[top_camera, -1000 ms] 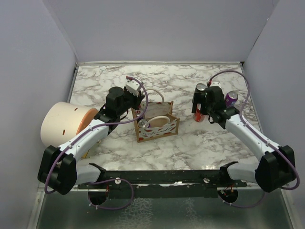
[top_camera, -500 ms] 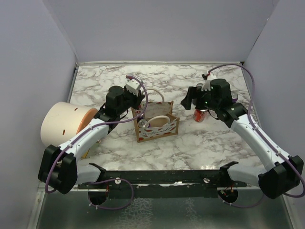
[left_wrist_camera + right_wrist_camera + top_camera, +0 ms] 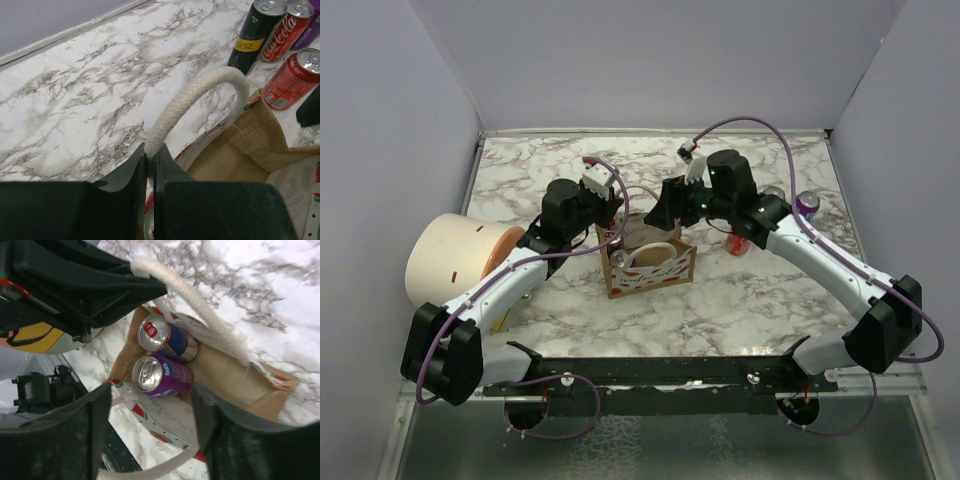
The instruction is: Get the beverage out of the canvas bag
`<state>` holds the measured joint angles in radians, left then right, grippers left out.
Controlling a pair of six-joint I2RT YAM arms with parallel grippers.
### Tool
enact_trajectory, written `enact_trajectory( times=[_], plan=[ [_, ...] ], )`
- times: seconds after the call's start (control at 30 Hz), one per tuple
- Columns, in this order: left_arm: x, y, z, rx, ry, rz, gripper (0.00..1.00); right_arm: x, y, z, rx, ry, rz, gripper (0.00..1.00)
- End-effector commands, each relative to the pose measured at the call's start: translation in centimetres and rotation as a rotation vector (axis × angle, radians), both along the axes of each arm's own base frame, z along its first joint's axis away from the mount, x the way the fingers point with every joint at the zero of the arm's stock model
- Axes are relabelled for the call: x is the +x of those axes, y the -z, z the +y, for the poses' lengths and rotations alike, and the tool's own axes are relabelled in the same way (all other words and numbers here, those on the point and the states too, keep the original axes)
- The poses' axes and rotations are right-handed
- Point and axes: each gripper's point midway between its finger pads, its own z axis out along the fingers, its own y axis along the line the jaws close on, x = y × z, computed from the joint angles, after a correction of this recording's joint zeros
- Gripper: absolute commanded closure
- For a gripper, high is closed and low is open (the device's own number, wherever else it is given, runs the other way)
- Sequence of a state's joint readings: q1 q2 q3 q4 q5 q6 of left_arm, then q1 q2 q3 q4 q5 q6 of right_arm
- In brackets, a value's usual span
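The canvas bag (image 3: 650, 268) stands mid-table, brown with a white printed band. My left gripper (image 3: 610, 215) (image 3: 149, 155) is shut on its far white loop handle (image 3: 200, 100) and holds it up. My right gripper (image 3: 665, 210) (image 3: 150, 395) hovers over the bag's open mouth, open, with nothing between its fingers. Inside the bag lie two beverage cans: a purple Fanta can (image 3: 160, 374) and a red-and-blue can (image 3: 167, 337) beside it. The near handle (image 3: 150, 467) droops below the right gripper.
Several cans stand on the marble to the right of the bag: a dark can (image 3: 255, 35), a Coca-Cola can (image 3: 287, 30), a red can (image 3: 740, 243) (image 3: 292, 77) and a purple can (image 3: 806, 205). A large cream cylinder (image 3: 455, 258) lies at the left wall.
My right arm has swung left, from the cans at the right to above the bag's mouth, and its jaws have narrowed. The left gripper and the bag have not moved.
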<state>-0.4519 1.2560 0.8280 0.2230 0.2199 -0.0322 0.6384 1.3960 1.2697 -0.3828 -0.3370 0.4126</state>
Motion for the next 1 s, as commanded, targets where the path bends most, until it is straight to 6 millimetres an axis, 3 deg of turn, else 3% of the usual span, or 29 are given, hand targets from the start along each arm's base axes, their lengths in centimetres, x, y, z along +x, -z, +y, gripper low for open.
enact_trajectory(
  times=[0.0, 0.17, 0.27, 0.47, 0.57, 0.67, 0.73, 0.83, 0.97],
  plan=[
    [0.9, -4.2, -0.5, -0.06, 0.011, -0.108, 1.0, -2.5, 0.6, 3.0, 0.053, -0.103, 0.061, 0.45],
    [1.0, -4.3, -0.4, -0.06, 0.005, -0.108, 1.0, -7.6, 3.4, 4.4, 0.075, -0.155, 0.08, 0.63],
    [1.2, -4.3, -0.4, -0.068, 0.004, -0.104, 1.0, -9.7, 5.3, 4.6, 0.08, -0.142, -0.006, 0.65],
    [1.3, -3.8, -0.3, -0.066, 0.005, -0.086, 1.0, -10.1, 12.8, 4.3, 0.023, -0.095, -0.001, 0.73],
    [1.2, -4.0, -0.2, -0.065, 0.004, -0.092, 1.0, -10.4, 17.9, 3.8, -0.046, -0.066, 0.082, 0.73],
    [1.0, -4.0, -0.2, -0.069, 0.008, -0.098, 1.0, -10.7, 20.6, 3.6, -0.13, -0.05, 0.161, 0.75],
    [0.9, -4.2, -0.3, -0.074, 0.016, -0.101, 1.0, -10.8, 20.1, 3.6, -0.161, -0.037, 0.16, 0.75],
    [0.9, -4.4, -0.5, -0.082, 0.026, -0.097, 1.0, -10.9, 16.8, 3.3, -0.183, -0.015, 0.104, 0.69],
    [0.9, -4.6, -0.5, -0.083, 0.026, -0.1, 1.0, -10.3, 12.5, 0.3, -0.226, 0.083, 0.047, 0.57]
  ],
)
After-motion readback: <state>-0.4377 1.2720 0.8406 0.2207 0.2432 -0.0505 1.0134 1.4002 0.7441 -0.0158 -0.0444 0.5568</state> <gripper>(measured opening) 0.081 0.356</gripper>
